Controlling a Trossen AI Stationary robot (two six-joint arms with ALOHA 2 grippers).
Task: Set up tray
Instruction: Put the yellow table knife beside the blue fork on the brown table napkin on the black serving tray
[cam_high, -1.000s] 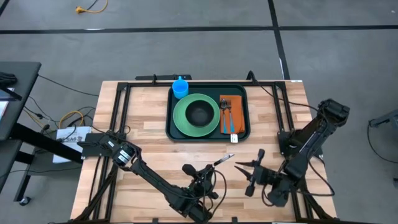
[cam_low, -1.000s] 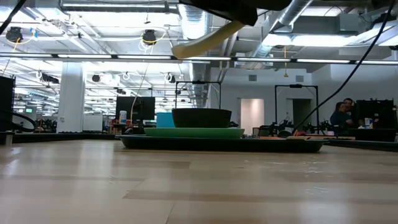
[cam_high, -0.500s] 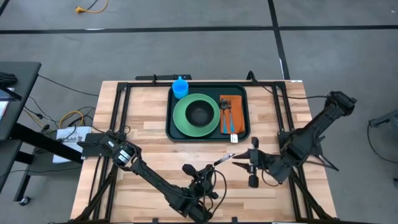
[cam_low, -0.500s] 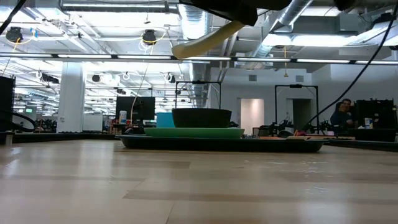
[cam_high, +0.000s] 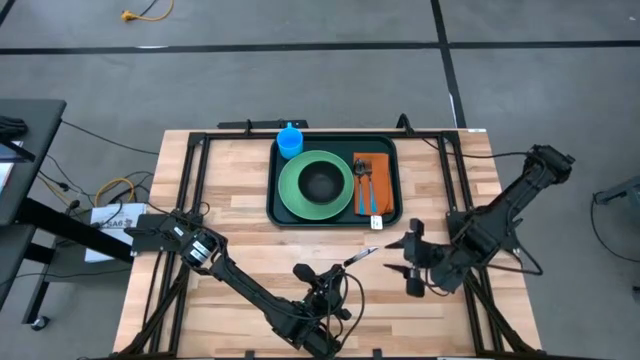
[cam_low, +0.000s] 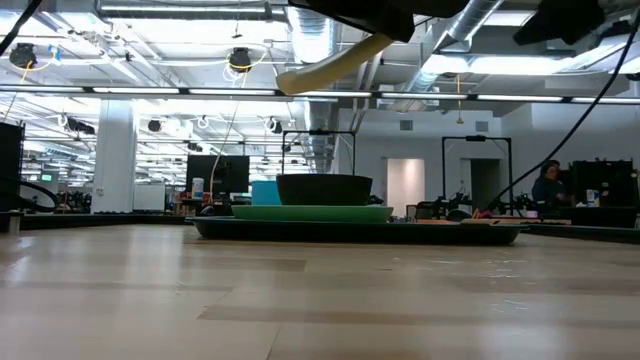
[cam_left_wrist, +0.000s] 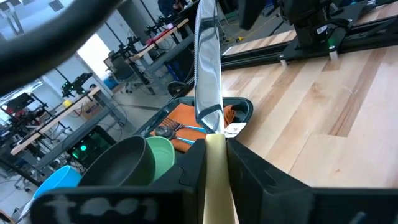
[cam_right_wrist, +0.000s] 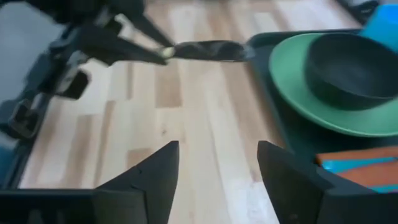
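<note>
Grey floor (cam_high: 300, 70), bright ceiling lights (cam_low: 240, 60), exposed ducts (cam_low: 320, 130).

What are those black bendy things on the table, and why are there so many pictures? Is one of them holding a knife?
Those are two robot arms. One picture looks down from above, one peeks across the tabletop, and two come from little cameras on the arms' wrists. On the wooden table sits a dark green tray. In it are a light green plate with a dark bowl, a blue cup and an orange napkin with cutlery on it. Yes: the left hand is shut on a knife with a pale handle. The right hand is open and holds nothing, hovering near the tray.
</note>
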